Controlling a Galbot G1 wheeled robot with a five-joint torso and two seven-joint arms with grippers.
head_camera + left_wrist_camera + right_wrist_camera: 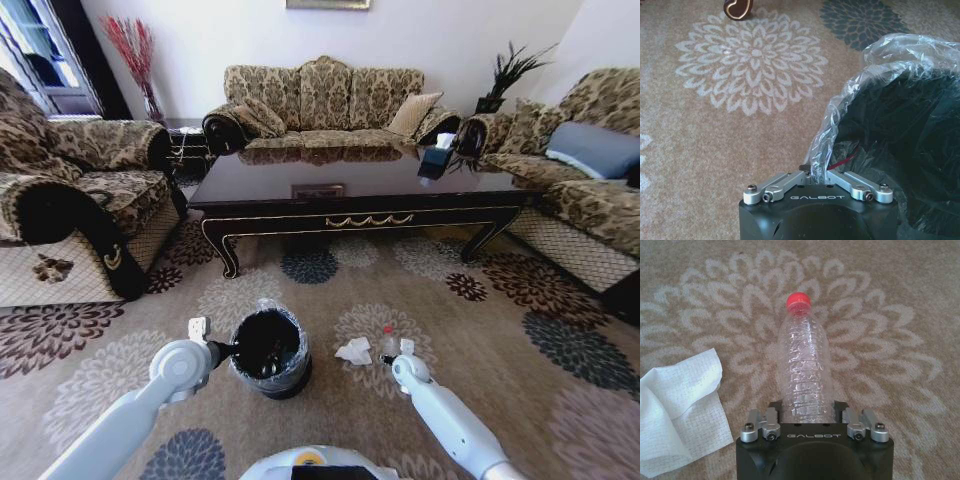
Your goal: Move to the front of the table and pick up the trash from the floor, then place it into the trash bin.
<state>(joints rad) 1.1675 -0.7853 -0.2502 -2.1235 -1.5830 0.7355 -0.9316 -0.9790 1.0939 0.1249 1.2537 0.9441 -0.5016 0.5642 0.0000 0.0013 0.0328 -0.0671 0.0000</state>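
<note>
The robot stands in front of the table (360, 190), on the patterned carpet (470, 350), so the drive up to it looks done. The bin (268, 352) sits on the floor just before the robot, slightly to its left, and the left gripper (815, 176) is pinched shut on the plastic liner (840, 107) at the bin's left rim, apparently steadying it. Inside the bin something dark with a thin red line lies at the bottom; what it is cannot be told. To the right of the bin, well clear of it, the white paper (354, 351) lies crumpled on the carpet, and just beside that lies the clear bottle (805, 365) with its red cap (798, 301) pointing away from the robot. The right gripper (808, 412) is down at the floor with the bottle's base end between its fingers (771, 412), one on each side of the body; they look closed on it or very near it, though the bottle seems not yet lifted off the carpet. So, by judgement, the task is in its early half: the bottle is being grasped but not yet carried, the paper is untouched, and both pieces remain to be dropped into the bin
</note>
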